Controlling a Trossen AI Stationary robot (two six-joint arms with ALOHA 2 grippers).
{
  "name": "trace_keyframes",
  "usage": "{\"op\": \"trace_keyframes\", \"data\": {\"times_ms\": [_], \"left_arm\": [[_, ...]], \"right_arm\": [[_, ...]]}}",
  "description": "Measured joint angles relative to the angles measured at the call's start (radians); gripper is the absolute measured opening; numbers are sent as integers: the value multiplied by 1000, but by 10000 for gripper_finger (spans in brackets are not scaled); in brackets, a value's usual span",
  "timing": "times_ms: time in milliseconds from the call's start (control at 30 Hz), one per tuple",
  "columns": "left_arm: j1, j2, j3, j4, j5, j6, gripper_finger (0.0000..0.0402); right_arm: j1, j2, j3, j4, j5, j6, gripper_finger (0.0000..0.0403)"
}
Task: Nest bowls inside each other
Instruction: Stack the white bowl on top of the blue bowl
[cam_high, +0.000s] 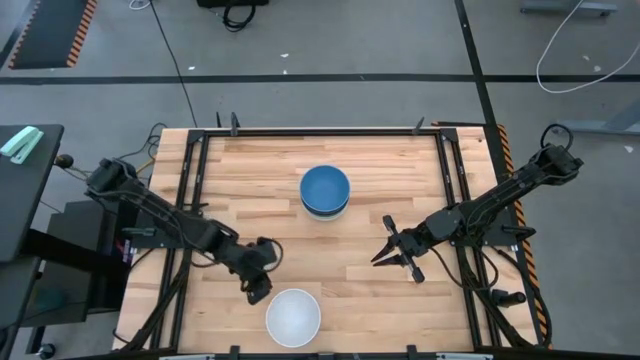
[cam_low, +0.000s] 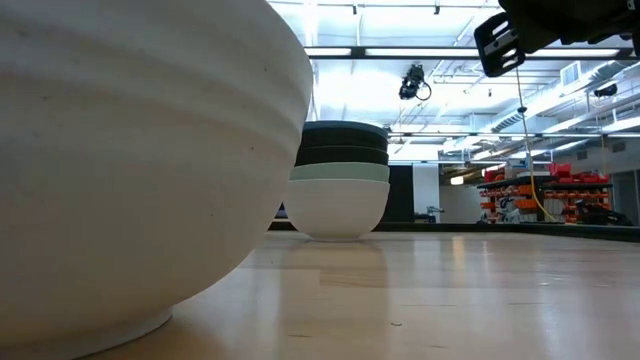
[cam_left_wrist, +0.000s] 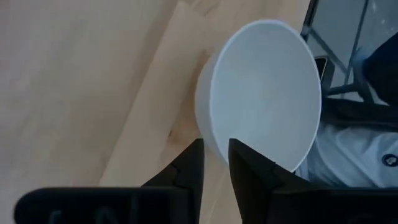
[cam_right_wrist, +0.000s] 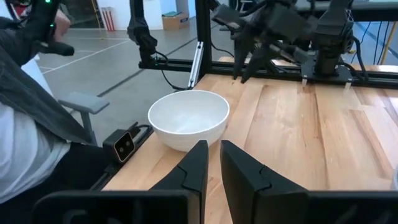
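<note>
A lone white bowl (cam_high: 293, 316) stands on its base near the table's front edge; it fills the left of the low view (cam_low: 130, 150). A stack of nested bowls (cam_high: 325, 190) stands mid-table, the blue one on top. From the side (cam_low: 338, 180) it shows a white bowl lowest, a mint one, then black rims. My left gripper (cam_high: 258, 292) hovers just left of the white bowl's rim (cam_left_wrist: 219, 152), tilted down, its fingers slightly apart (cam_left_wrist: 216, 149) and empty. My right gripper (cam_high: 392, 258) waits at the right, slightly open (cam_right_wrist: 213, 152), pointing at the white bowl (cam_right_wrist: 188, 115).
A black frame rail (cam_high: 320, 131) runs along the table's far edge and down both sides. A seated person (cam_right_wrist: 25, 99) is just off the front edge beside the white bowl, their clothing in the left wrist view (cam_left_wrist: 351, 152). Bare wood lies between stack and white bowl.
</note>
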Motion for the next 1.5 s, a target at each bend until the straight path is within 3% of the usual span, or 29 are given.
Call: {"op": "trace_keyframes", "data": {"times_ms": [600, 1067, 1500], "left_arm": [[3, 280, 194, -159, 29, -25, 89], [3, 303, 278, -156, 34, 9, 91], [-12, 345, 284, -140, 32, 9, 94]], "right_arm": [[0, 0, 0, -21, 0, 30, 51], [0, 0, 0, -25, 0, 38, 51], [0, 0, 0, -28, 0, 38, 51]]}}
